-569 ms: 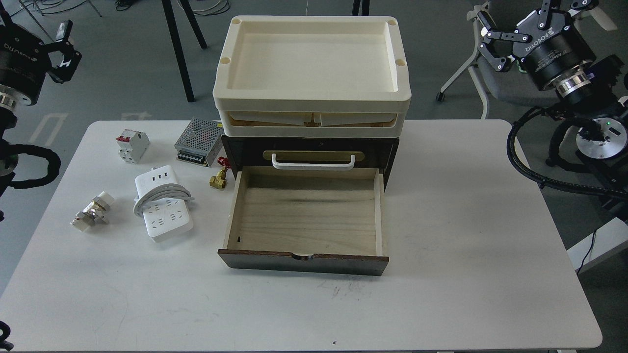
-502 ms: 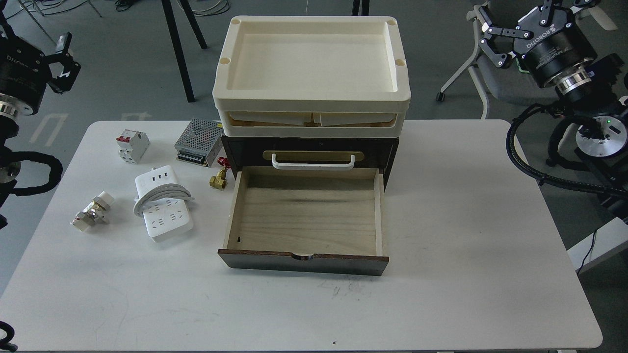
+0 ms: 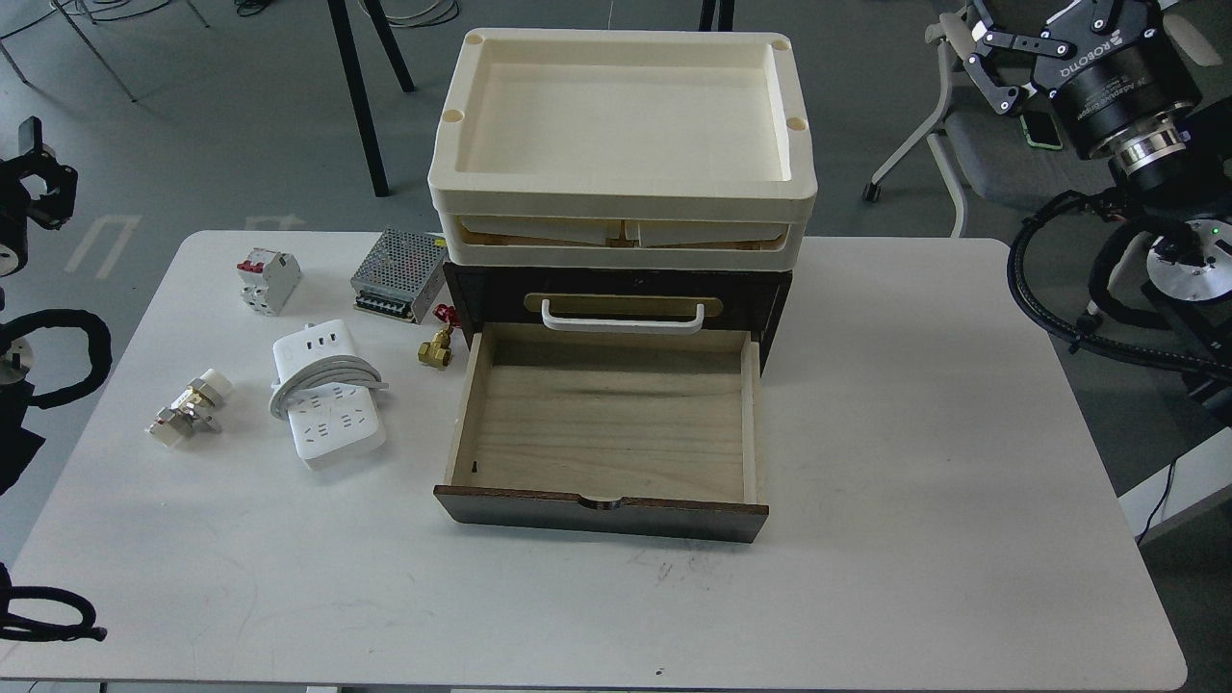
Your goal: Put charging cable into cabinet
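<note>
The charging cable (image 3: 328, 405), a white power strip with a grey-white cord coiled round its middle, lies on the white table (image 3: 924, 462) left of the cabinet. The cabinet (image 3: 770, 298) is dark brown, and its lower drawer (image 3: 608, 428) is pulled out and shows an empty light wood interior. The upper drawer has a white handle (image 3: 623, 319). Cream trays (image 3: 621, 125) are stacked on top. My left gripper (image 3: 40, 183) is at the far left edge, mostly cut off. My right gripper (image 3: 1030, 34) is open and empty, high at the top right, off the table.
A white-red circuit breaker (image 3: 269, 280), a perforated metal power supply box (image 3: 397, 289), a brass valve with a red handle (image 3: 438, 345) and a small metal fitting (image 3: 188, 410) lie near the power strip. A chair (image 3: 962, 154) stands beyond the table's right end.
</note>
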### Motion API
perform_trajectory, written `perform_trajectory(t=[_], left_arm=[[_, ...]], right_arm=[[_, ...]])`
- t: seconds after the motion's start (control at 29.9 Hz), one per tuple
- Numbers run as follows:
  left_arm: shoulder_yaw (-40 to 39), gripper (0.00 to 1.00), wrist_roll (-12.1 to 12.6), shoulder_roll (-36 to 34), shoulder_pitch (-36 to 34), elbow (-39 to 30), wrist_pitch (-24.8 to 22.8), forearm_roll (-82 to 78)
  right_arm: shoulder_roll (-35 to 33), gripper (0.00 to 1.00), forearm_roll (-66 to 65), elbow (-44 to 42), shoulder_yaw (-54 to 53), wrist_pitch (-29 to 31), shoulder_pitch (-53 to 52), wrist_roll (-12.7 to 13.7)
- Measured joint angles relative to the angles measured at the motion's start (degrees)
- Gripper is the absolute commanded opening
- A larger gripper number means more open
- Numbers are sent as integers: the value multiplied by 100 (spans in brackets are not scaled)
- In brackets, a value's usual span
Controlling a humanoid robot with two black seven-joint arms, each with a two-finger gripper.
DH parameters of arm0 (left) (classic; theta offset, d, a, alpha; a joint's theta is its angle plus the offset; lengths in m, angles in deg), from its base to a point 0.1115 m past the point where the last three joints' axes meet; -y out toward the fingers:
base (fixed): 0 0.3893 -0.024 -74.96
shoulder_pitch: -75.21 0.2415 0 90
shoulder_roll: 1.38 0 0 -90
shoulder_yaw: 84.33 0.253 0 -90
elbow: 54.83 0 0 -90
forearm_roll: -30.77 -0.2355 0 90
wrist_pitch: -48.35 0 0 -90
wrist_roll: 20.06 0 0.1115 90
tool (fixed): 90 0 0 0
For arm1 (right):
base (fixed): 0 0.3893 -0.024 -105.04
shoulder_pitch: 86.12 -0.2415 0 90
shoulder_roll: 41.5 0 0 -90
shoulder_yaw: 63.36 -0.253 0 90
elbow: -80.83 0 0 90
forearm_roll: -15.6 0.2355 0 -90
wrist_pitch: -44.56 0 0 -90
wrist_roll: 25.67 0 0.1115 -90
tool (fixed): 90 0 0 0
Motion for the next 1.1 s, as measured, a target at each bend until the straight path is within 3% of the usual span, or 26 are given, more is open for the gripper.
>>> perform_trajectory(t=[0.17, 0.54, 0.9, 1.1], left_arm=[[-392, 100, 4, -31, 147, 35, -3, 22], [-293, 100, 5, -517, 94, 54, -3, -118], [-399, 100, 5, -324, 232, 3, -3, -66], [-576, 100, 5, 215, 248, -789, -3, -56]], right_arm=[[-127, 100, 3, 20, -44, 0, 25, 0], [-183, 100, 8, 11, -279, 0, 71, -5], [-181, 100, 6, 1, -437, 0, 173, -6], [-182, 100, -1, -46, -644, 0, 196, -7]])
